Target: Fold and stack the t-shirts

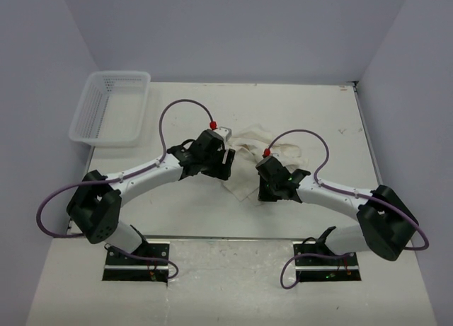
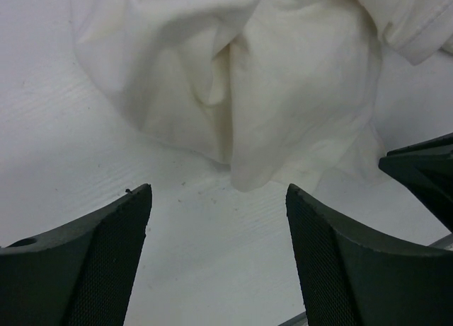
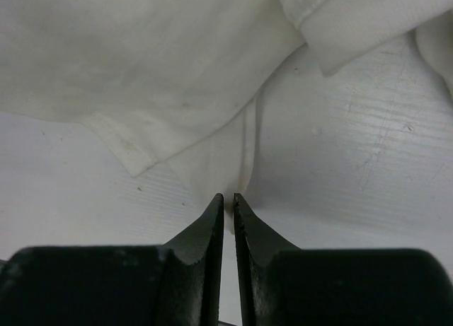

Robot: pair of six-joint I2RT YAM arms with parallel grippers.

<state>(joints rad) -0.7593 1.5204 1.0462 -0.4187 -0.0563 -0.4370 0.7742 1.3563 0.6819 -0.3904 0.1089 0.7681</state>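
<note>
Left end effector (image 2: 218, 191) — released, 2 dark fingers (image 2: 99, 262) spread wide, only bare white surface (image 2: 56, 170) between them. Tips pointed at the near edge of a crumpled cream t-shirt (image 2: 283, 92). Stops just short of a rounded lobe of cloth drooping toward the gap; no contact with it.

Right end effector (image 3: 228, 196): clenched to a thin slit, pinching a narrow fold of the same shirt where the cloth tapers down to the tips. Beyond the tips, a stitched hem edge off to the left and a cuffed edge at upper right, both lying on scratched surface.

From above: both end effectors angled toward each other at the near part of the shirt, the left one at its left side, the right one at its near-right edge. Shirt bunched and wrinkled near the middle of the surface, unfolded, partly hidden by the 2 arms (image 1: 141, 174). Well apart, at the far left corner — white mesh basket (image 1: 85, 124), open side up.
</note>
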